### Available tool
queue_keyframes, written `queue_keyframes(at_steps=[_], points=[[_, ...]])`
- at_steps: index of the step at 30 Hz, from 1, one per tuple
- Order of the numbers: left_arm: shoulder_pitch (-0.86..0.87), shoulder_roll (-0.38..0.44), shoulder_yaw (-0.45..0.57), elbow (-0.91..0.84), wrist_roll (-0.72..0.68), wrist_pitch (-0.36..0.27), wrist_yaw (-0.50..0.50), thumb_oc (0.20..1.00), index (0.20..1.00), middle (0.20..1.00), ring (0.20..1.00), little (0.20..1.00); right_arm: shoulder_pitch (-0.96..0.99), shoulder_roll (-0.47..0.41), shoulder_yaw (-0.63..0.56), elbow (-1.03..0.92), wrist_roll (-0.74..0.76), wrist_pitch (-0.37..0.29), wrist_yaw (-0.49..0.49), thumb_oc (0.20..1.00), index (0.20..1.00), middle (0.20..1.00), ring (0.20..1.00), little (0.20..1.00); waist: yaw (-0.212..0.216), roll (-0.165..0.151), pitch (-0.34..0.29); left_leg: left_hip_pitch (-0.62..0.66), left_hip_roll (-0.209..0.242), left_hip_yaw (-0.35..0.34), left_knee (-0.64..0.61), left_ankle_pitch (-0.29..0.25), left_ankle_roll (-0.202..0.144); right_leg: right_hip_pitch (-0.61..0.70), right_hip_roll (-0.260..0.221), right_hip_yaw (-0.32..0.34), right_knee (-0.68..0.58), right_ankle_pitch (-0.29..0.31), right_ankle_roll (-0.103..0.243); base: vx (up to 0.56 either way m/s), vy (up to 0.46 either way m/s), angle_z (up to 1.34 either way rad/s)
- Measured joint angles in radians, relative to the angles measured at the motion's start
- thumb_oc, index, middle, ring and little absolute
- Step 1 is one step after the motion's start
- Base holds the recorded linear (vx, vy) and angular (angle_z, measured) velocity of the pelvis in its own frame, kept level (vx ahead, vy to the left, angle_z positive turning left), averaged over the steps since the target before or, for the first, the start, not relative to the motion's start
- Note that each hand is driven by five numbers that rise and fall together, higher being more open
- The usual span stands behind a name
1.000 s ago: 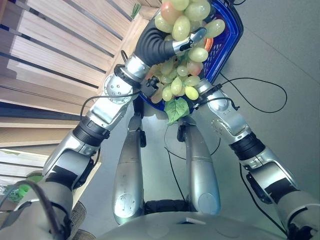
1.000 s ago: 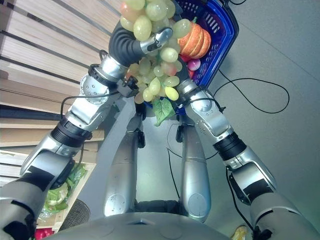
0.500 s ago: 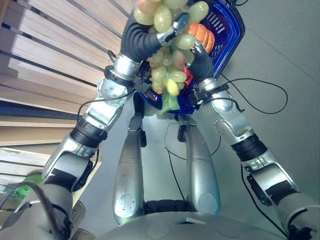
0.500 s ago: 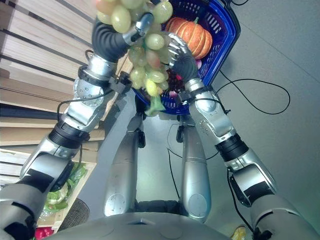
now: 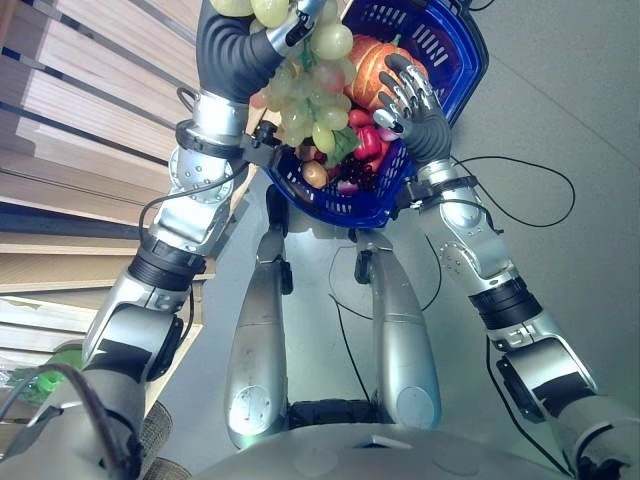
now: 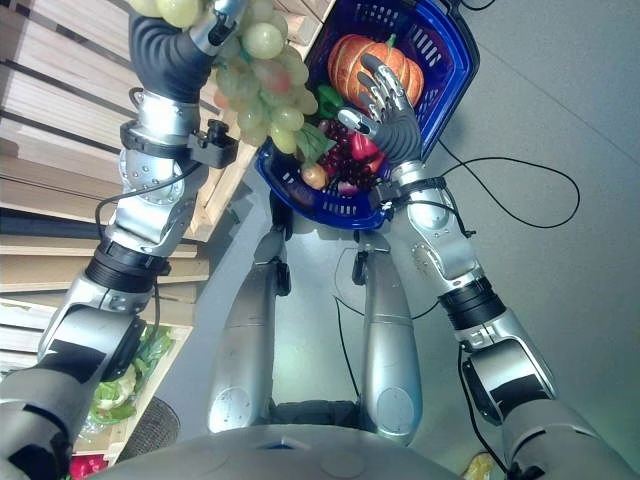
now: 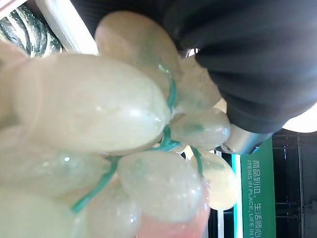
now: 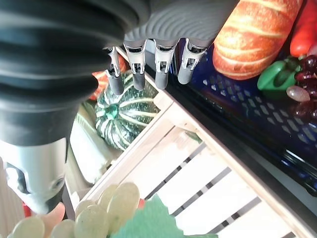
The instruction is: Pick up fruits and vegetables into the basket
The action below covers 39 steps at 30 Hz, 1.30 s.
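Gripping grape bunch (image 5: 305,95) in left hand (image 5: 235,50), apparently beside basket (image 5: 455,75), right hand (image 5: 415,100) open

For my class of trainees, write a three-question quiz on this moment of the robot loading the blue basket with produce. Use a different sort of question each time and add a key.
1. True or false: the left hand is shut on the bunch of green grapes.
2. Multiple choice: where is the orange pumpkin? A) on the floor B) inside the blue basket C) in the right hand
3. Fill in the missing word: the right hand's fingers are straight over the basket, so the hand is ____.

Key: 1 true; 2 B; 3 open.
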Motion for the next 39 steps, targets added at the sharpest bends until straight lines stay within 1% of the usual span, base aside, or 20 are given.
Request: queue_keyframes(at_steps=[5,9,11,14,18,22,29,30,31,32,36,39], points=[[0.000,-0.003,0.000,0.000,-0.003,0.000,-0.023,0.200,0.200,0.200,0.200,0.200,-0.004,0.000,0.004,-0.009,0.000,0.009,0.053,1.000,1.000,1.000,1.000,1.000,-0.001,0.000,0.000,0.000,0.000,0.000,0.000,0.000,0.000,0.000,0.000,0.000,0.000,0.000,0.000,0.00,0.000,0.00],[0.000,-0.009,-0.004,0.000,-0.010,0.001,-0.064,0.200,0.200,0.200,0.200,0.200,-0.018,0.000,0.010,-0.039,0.000,0.012,0.080,1.000,1.000,1.000,1.000,1.000,-0.002,0.000,0.000,0.000,0.001,0.000,0.000,0.000,0.000,0.000,0.001,0.000,-0.001,0.000,0.000,0.00,0.000,0.00],[0.000,-0.011,-0.009,0.000,-0.035,0.004,-0.090,0.200,0.200,0.200,0.200,0.200,-0.034,-0.001,0.022,-0.044,0.000,0.013,0.095,1.000,1.000,1.000,1.000,1.000,-0.004,0.000,0.000,0.000,0.001,0.000,0.000,0.000,0.000,0.000,0.001,0.000,-0.001,0.000,0.000,0.00,0.000,0.00],[0.000,-0.023,-0.027,0.000,-0.048,0.008,-0.106,0.200,0.200,0.200,0.200,0.200,-0.056,0.003,0.040,-0.046,0.001,0.020,0.100,1.000,1.000,1.000,1.000,1.000,-0.006,0.000,0.000,0.000,0.001,0.000,0.000,0.000,0.000,0.000,0.001,0.001,-0.001,0.000,0.000,0.00,0.000,0.00],[-0.001,-0.028,-0.047,0.000,-0.068,0.008,-0.145,0.200,0.200,0.200,0.200,0.200,-0.061,0.002,0.051,-0.047,0.011,0.052,0.119,1.000,1.000,1.000,1.000,1.000,-0.007,0.000,0.000,0.000,0.001,0.001,-0.003,-0.001,-0.001,0.000,0.002,0.001,-0.005,0.000,0.000,0.00,0.000,0.00],[-0.003,-0.034,-0.066,0.000,-0.115,0.013,-0.207,0.200,0.200,0.200,0.200,0.200,-0.061,0.002,0.065,-0.047,0.011,0.060,0.121,1.000,1.000,1.000,1.000,1.000,-0.008,0.000,0.000,-0.001,0.002,0.000,-0.006,-0.001,-0.001,0.000,0.003,0.000,-0.008,0.000,0.000,0.00,0.000,0.00],[-0.011,-0.043,-0.094,0.000,-0.117,0.025,-0.234,0.200,0.200,0.200,0.200,0.200,-0.062,0.002,0.076,-0.047,0.028,0.080,0.121,1.000,1.000,1.000,1.000,1.000,-0.008,0.000,0.000,-0.001,0.001,0.001,-0.012,0.000,-0.001,0.000,0.004,0.000,-0.016,0.003,-0.004,0.00,0.000,0.00],[-0.013,-0.042,-0.096,0.000,-0.116,0.025,-0.233,0.200,0.200,0.200,0.200,0.200,-0.064,0.002,0.082,-0.047,0.032,0.082,0.121,0.903,0.903,0.903,0.903,0.903,-0.009,0.000,0.000,-0.001,0.001,0.001,-0.012,0.000,-0.001,0.000,0.004,0.001,-0.016,0.003,-0.004,0.00,0.000,0.00],[-0.014,-0.042,-0.095,0.000,-0.116,0.025,-0.233,0.200,0.200,0.200,0.200,0.200,-0.065,0.001,0.085,-0.047,0.032,0.084,0.122,0.495,0.495,0.495,0.495,0.495,-0.010,0.000,0.000,-0.001,0.001,0.001,-0.012,0.000,-0.001,0.000,0.004,0.001,-0.016,0.003,-0.004,0.00,0.000,0.00],[-0.017,-0.042,-0.096,0.000,-0.115,0.026,-0.232,0.200,0.200,0.200,0.200,0.200,-0.066,0.002,0.090,-0.047,0.033,0.087,0.131,0.200,0.200,0.200,0.200,0.200,-0.011,0.000,0.000,-0.001,0.001,0.001,-0.012,0.000,-0.001,0.000,0.005,0.001,-0.016,0.003,-0.004,0.00,0.000,0.00],[-0.024,-0.038,-0.096,0.000,-0.113,0.030,-0.218,0.200,0.200,0.200,0.200,0.200,-0.081,0.002,0.110,-0.048,0.040,0.092,0.163,0.200,0.200,0.200,0.200,0.200,-0.015,0.000,0.000,-0.001,0.002,0.000,-0.011,0.000,-0.001,0.000,0.005,0.000,-0.014,0.003,-0.005,0.00,0.000,0.00],[-0.035,-0.038,-0.096,0.000,-0.105,0.030,-0.209,0.200,0.200,0.200,0.200,0.200,-0.085,-0.001,0.124,-0.048,0.041,0.095,0.168,0.200,0.200,0.200,0.200,0.200,-0.013,0.000,0.000,0.000,0.002,-0.002,-0.012,0.001,-0.002,0.000,0.005,-0.001,-0.012,0.003,-0.005,0.00,0.000,0.00]])
